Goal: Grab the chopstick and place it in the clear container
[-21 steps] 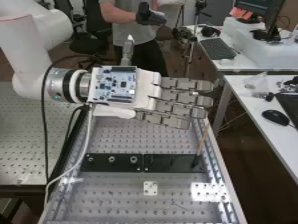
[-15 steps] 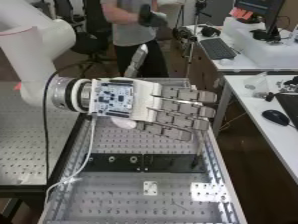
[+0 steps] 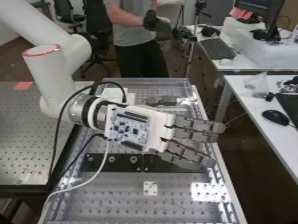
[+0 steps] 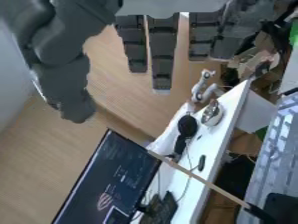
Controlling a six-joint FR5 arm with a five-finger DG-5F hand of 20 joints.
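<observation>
OK, chopstick (image 4: 199,178) stands up from the black plate (image 3: 116,162) on the bench (image 3: 120,200), its free end aimed up & away from the metal; exact tilt I can't tell. It's thin, straight, pale-wood col., w/ a dark lower end. My fingers (image 3: 198,135) are straight & partly open, thumb apart, nothing held. Bench is perforated metal; nearby a white table (image 3: 249,115) w/ a black mouse (image 3: 275,117), etc.
</observation>
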